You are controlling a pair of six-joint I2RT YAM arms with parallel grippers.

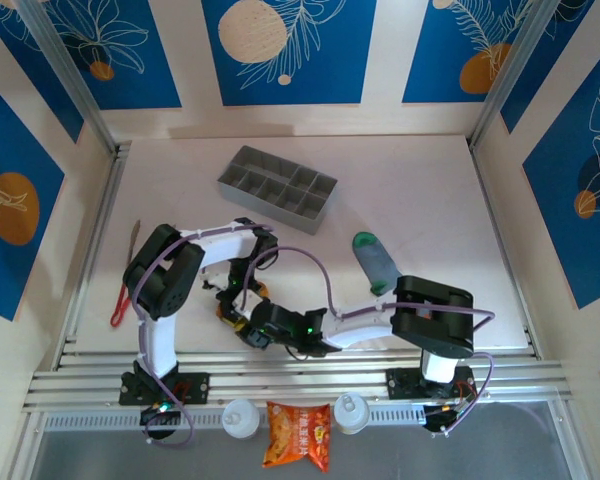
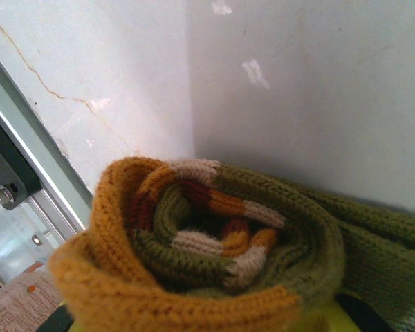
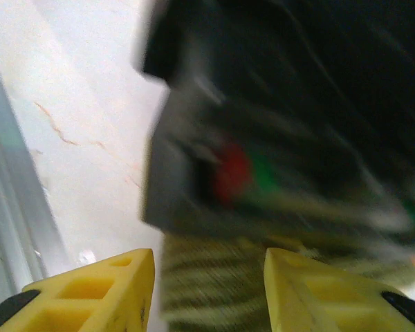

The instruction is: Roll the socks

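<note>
Desk [image 1: 420, 190]: a grey divider tray [image 1: 278, 190] is seen lying askew on the far half. It is divided into two rows of compartments, and their bare grey floors are visible from above. It is well apart from both socks.

Olive-brown sock [image 2: 214, 235]: it is found wound into a roll, orange toe outermost, with the orange and cream stripes coiled inside. It is held at the left hand [image 1: 237, 294], which is closed narrowly on the roll. An unrolled length trails off to one side.

Right hand [image 3: 207, 261]: its yellow fingers [image 3: 117, 283] are seen standing apart, with blurred striped knit in the gap. The knit is not yet clamped.

Grey-blue sock [image 1: 376, 264]: it is laid flat on the desk, right of centre, green toe pointing away, close beside the right arm.

An orange snack packet [image 1: 298, 436] is noted at the near edge, between two white caps [image 1: 240, 416].
</note>
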